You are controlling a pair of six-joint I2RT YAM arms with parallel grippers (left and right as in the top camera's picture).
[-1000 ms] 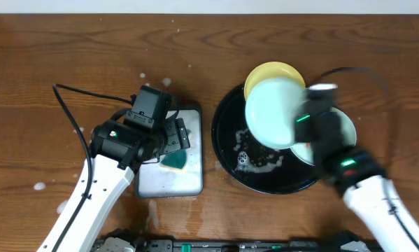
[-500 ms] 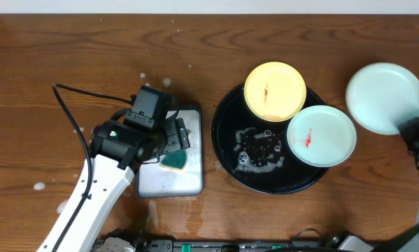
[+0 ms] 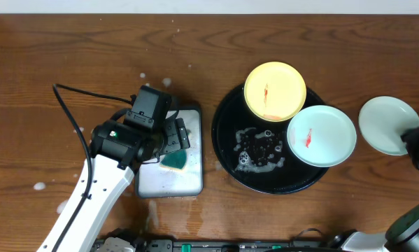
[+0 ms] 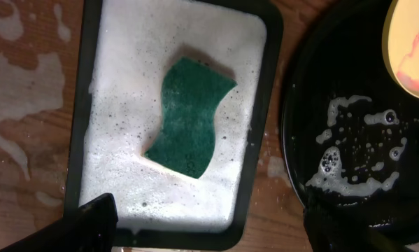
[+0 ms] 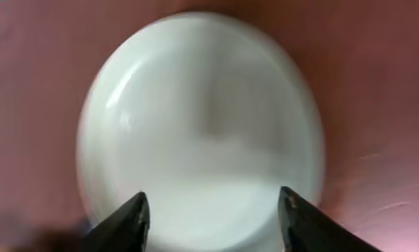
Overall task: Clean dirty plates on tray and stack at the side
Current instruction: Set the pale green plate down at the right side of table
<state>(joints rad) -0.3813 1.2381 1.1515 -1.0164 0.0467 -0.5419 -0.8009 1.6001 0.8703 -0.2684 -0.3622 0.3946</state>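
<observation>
Progress: one clean mint plate [image 3: 385,124] seems to lie on the surface right of the tray [image 3: 226,150], below the right hand [image 5: 215,213], its fingers parted. Still red-smeared, the yellow plate [image 3: 275,90] and other mint plate [image 3: 321,135] sit on the tray. The left hand [image 4: 208,208] hangs open above the sponge [image 4: 188,115].

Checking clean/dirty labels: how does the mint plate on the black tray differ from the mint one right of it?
The tray plate has a red smear at its centre; the table plate shows none. The tray plate sits on the black tray, overhanging its right rim; the table plate lies on the wooden table, right of the tray and off it. Both are round, glossy, pale mint and face up.
</observation>
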